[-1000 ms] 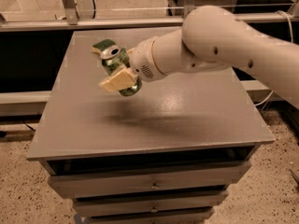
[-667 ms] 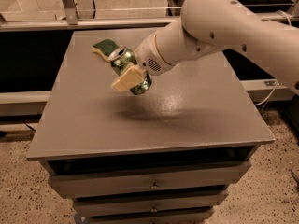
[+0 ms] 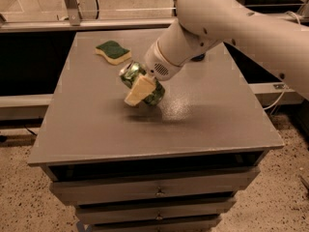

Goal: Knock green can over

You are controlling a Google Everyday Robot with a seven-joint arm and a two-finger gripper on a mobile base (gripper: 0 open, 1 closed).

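seemingly the gripper [image 3: 144, 89] over the table [image 3: 207, 120] releases the tilted green can [image 3: 130, 74] between fingers [image 3: 139, 91] (sponge [image 3: 113, 51] behind).

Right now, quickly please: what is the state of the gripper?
Gripper: opening around the tilted green can, over the middle of the table.

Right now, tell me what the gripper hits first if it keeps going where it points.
The gripper points down-left at the tilted green can, which sits against it. Going on, it would probably press the can onto the table just beyond. Depth is unclear.
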